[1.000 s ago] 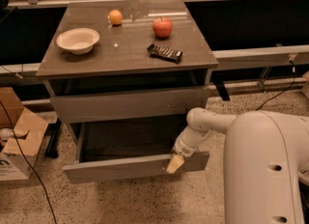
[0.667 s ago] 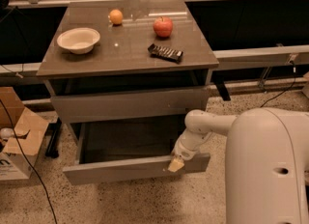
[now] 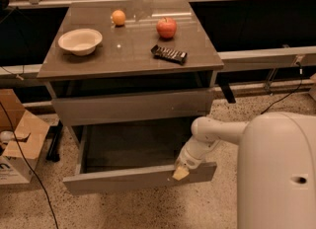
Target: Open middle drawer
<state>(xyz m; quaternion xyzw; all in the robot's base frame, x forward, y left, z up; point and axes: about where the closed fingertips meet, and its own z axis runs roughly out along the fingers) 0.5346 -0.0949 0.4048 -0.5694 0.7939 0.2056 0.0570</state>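
Middle drawer (image 3: 123, 179) open; end effector (image 3: 180, 172) at front

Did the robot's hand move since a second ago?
Yes, slightly. The gripper, at the open drawer front, has come toward the camera, away from the tabletop edge.

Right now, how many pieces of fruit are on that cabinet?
2: an orange at the back, and a red apple to its right. The robot's hand is down at the front of the pulled-out drawer.
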